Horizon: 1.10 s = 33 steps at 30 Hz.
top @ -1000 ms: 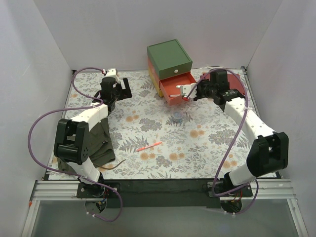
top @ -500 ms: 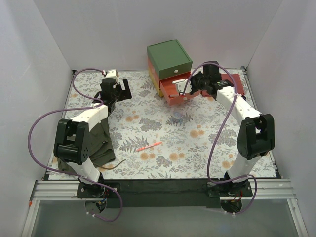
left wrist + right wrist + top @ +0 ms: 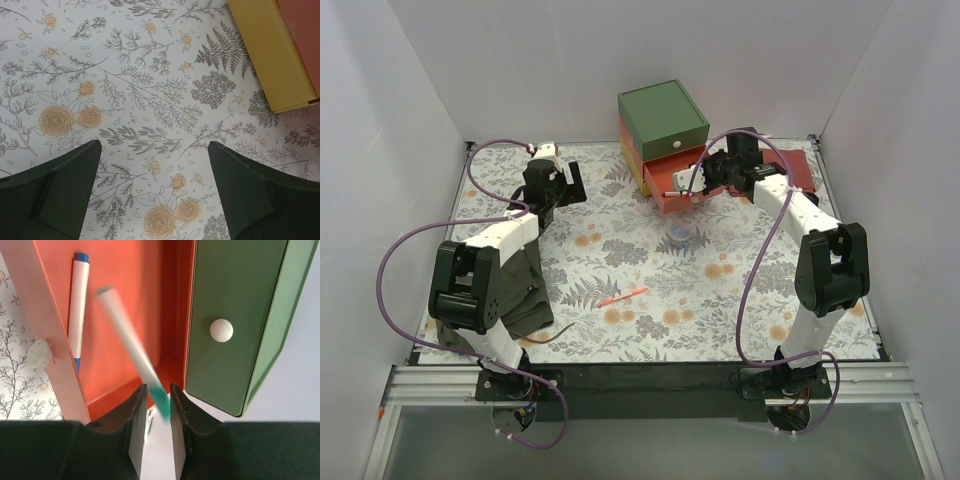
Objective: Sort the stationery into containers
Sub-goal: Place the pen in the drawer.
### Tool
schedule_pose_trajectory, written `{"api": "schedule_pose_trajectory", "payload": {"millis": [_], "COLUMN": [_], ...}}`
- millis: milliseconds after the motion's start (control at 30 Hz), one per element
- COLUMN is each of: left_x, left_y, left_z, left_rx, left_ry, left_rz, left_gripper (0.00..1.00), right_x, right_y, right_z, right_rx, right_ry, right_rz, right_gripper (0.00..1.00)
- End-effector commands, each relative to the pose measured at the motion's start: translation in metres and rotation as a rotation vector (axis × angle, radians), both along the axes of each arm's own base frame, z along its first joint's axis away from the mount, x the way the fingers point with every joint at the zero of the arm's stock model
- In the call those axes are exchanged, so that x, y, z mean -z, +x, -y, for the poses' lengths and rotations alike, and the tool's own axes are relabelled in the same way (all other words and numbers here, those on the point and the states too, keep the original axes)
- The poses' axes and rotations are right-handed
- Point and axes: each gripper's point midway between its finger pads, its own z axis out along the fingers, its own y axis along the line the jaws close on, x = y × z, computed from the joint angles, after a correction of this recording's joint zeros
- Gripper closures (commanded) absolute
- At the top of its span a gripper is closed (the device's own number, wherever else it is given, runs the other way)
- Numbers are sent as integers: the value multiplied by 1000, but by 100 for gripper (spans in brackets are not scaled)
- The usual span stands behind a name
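Note:
The cube box (image 3: 662,115) stands at the back, green layer on top, with its salmon-red drawer (image 3: 672,196) pulled out. My right gripper (image 3: 696,183) hovers at that drawer. In the right wrist view its jaws (image 3: 158,392) are opening and letting go of the teal end of a white pen (image 3: 127,337), which is blurred and slants over the red drawer floor (image 3: 140,285). Another white pen with blue ends (image 3: 79,310) lies inside. An orange-red pen (image 3: 623,296) and a grey-blue tape roll (image 3: 679,236) lie on the mat. My left gripper (image 3: 570,180) is open and empty (image 3: 154,150).
The closed green drawer front with its white knob (image 3: 221,330) is right of the falling pen. The yellow layer (image 3: 277,55) shows in the left wrist view. An olive cloth (image 3: 525,285) lies under the left arm, a red cloth (image 3: 790,165) at back right. White walls enclose the floral mat.
My right gripper has moved left and closer to the box, bringing the white pen over the open red drawer. The left arm has not moved.

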Motion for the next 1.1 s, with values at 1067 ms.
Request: {"api": "schedule_pose_trajectory", "payload": {"millis": [1067], "left_x": [-5], "left_y": [-173], "left_z": [79], "left_rx": [1122], "left_ry": [371], "left_rz": [-47], "left_gripper": [23], "right_x": [-14], "right_y": [-159], "right_z": [52], "right_rx": [701], "right_ry": [661], "right_rz": [-583], "right_gripper": [50]}}
